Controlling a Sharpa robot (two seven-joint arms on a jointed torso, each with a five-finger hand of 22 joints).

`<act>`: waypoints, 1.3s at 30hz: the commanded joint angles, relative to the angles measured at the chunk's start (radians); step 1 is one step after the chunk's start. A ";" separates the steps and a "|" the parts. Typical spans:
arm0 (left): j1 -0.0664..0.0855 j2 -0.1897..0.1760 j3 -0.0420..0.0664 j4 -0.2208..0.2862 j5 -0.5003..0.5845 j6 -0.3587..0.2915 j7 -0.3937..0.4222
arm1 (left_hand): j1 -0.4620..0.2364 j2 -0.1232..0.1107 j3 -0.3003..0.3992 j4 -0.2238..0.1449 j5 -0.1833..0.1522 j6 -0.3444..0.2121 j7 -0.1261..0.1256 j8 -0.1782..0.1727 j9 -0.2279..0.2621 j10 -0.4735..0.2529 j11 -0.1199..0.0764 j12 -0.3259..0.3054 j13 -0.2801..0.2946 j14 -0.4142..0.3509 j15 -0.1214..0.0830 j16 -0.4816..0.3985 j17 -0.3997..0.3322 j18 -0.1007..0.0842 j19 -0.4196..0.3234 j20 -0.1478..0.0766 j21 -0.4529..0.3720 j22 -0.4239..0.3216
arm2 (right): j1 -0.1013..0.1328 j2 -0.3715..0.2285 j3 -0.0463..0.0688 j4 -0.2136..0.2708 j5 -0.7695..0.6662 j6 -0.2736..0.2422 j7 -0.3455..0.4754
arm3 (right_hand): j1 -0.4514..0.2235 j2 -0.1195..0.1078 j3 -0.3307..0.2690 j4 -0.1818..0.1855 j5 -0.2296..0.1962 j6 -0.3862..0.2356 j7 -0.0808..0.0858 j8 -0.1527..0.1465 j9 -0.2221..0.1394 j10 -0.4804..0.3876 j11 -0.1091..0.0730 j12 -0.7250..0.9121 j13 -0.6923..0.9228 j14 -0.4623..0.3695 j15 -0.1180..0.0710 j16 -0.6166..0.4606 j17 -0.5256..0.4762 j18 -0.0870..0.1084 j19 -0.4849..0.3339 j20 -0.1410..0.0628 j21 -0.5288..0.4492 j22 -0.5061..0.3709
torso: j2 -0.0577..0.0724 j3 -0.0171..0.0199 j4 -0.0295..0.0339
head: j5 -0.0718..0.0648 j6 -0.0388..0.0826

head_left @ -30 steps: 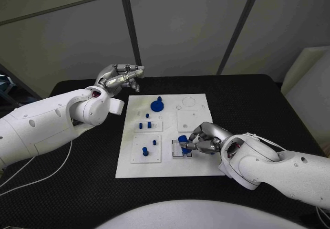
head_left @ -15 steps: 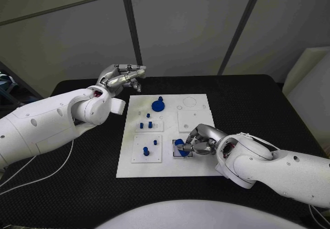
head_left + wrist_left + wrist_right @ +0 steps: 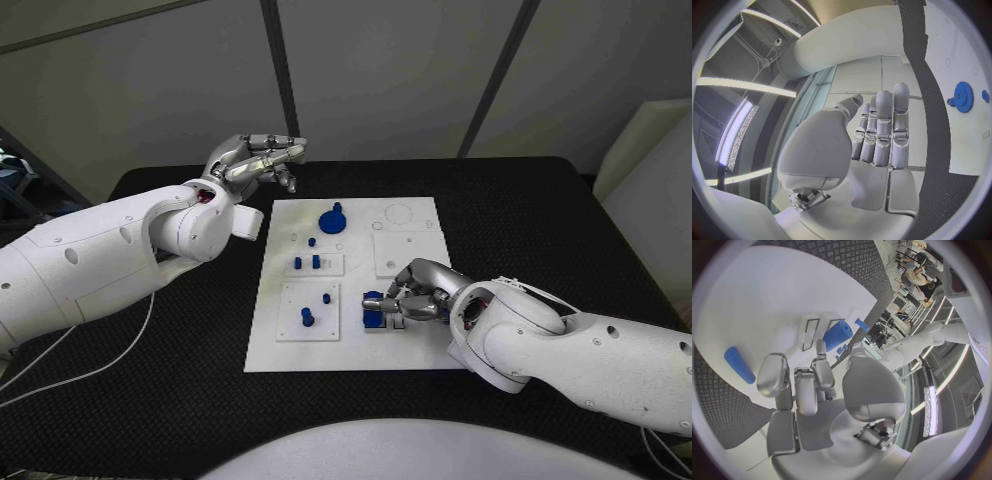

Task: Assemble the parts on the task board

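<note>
L hand [image 3: 257,160] is raised off the table beyond the task board's [image 3: 274,355] far-left corner, fingers loosely curled, holding nothing. On the board: blue gear [image 3: 332,221] far, small blue pegs [image 3: 306,263] mid-left, two pegs [image 3: 306,318] near-left. R hand [image 3: 405,297] sits over the blue part [image 3: 375,303] at the near-mid slot, fingers bent round it; actual grip can't be told.

**What the views left hidden or unclear**

The right hand [image 3: 414,291] covered part of the blue part [image 3: 375,306] beneath it, so whether its fingers gripped that part could not be told. The task board [image 3: 967,75] was cut off at the left wrist picture's rim.
</note>
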 commanded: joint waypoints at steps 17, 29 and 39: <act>0.001 0.000 0.000 0.000 0.003 0.011 0.004 | -0.007 0.003 -0.007 0.001 -0.003 -0.005 0.005 0.002 -0.002 -0.008 0.000 0.007 0.001 -0.005 -0.001 0.004 -0.001 -0.005 -0.002 0.006 -0.003 -0.001 | 0.001 -0.035 0.000 0.042 -0.091 -0.037 0.068 | 0.231 -0.009 0.062 -0.075 0.080 0.009 -0.013 0.026 0.047 0.025 -0.011 0.017 0.029 0.089 -0.011 -0.003 0.182 -0.002 0.004 -0.006 0.002 0.014 | -0.001 0.0012 -0.0006 | 0.000 -0.001; 0.001 0.002 0.000 -0.003 0.003 0.011 0.003 | -0.007 0.003 -0.008 0.002 -0.003 -0.006 0.006 0.002 -0.002 -0.009 0.000 0.008 0.001 -0.005 0.000 0.005 -0.002 -0.005 -0.002 0.007 -0.004 -0.001 | 0.001 -0.041 0.000 0.056 -0.158 0.001 0.087 | 0.244 -0.005 0.051 -0.075 0.075 0.024 -0.020 0.045 0.061 0.042 -0.017 0.041 0.052 0.090 -0.015 0.001 0.190 -0.005 0.012 -0.010 0.010 0.027 | 0.001 0.0007 0.0017 | 0.000 -0.003; 0.001 0.001 0.000 -0.002 0.003 0.010 0.002 | -0.006 0.004 -0.008 0.002 -0.002 -0.006 0.006 0.002 -0.002 -0.009 0.000 0.008 0.001 -0.006 0.000 0.005 -0.002 -0.005 -0.002 0.007 -0.005 -0.002 | 0.001 -0.026 0.000 0.021 -0.187 0.025 0.067 | 0.278 0.020 0.057 -0.083 0.084 0.024 -0.026 0.057 0.073 0.046 -0.023 0.043 0.057 0.091 -0.020 0.002 0.191 -0.005 0.015 -0.015 0.013 0.031 | 0.001 0.0006 0.0001 | 0.004 -0.008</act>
